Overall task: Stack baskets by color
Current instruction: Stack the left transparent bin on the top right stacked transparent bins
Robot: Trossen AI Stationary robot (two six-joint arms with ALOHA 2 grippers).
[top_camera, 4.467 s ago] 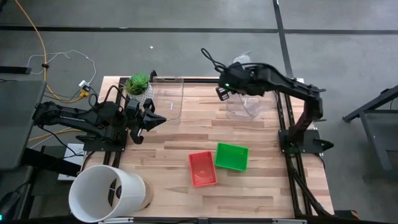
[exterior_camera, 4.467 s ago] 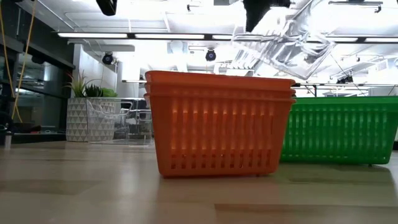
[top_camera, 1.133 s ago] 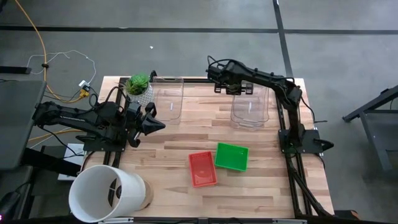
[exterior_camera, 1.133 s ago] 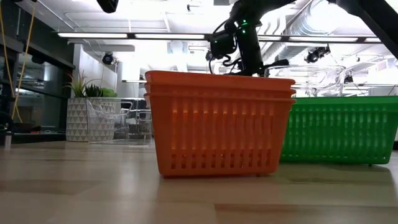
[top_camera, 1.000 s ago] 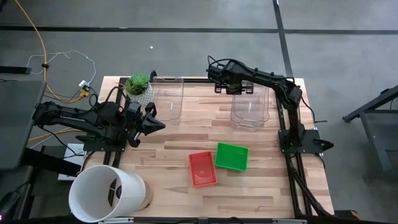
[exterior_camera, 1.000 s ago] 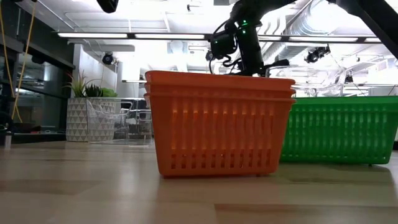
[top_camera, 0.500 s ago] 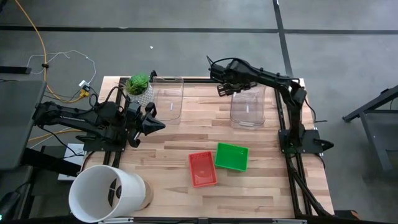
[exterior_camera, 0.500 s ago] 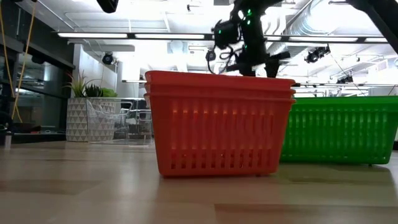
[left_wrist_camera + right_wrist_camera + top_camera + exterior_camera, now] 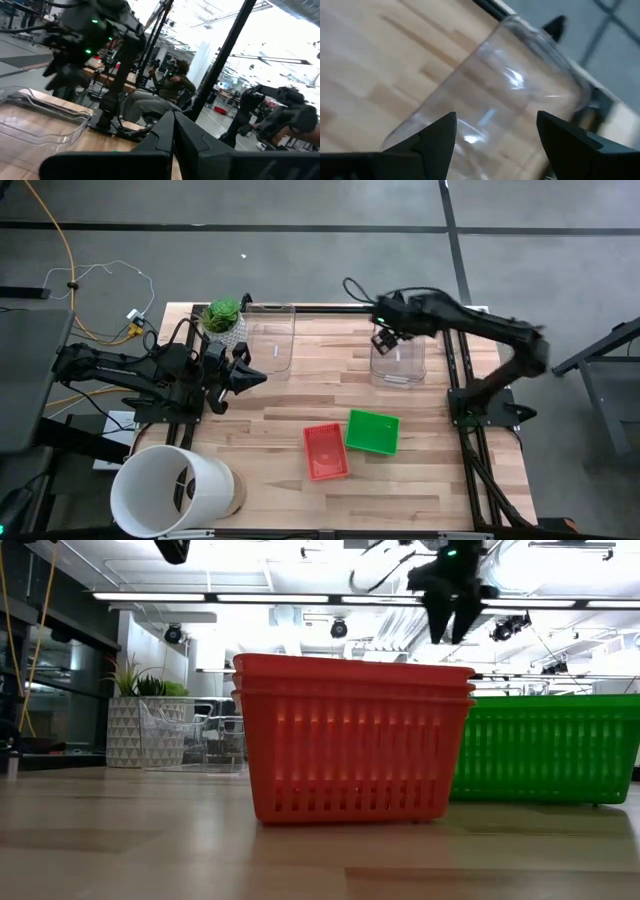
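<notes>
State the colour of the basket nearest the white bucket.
Red basket; the high view shows it best, beside the green basket.

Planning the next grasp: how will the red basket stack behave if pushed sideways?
The red basket stack looks like thin slotted plastic, so probably light and apt to slide on the smooth wooden table. Its wide, low shape makes tipping unlikely, though the nested baskets might shift.

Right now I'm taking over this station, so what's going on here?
The right tool hangs open over a clear bin at the table's far right side, holding nothing. The left tool waits shut near the left edge. The red baskets sit nested mid-table, with a green basket beside them; nothing is touching either.
</notes>
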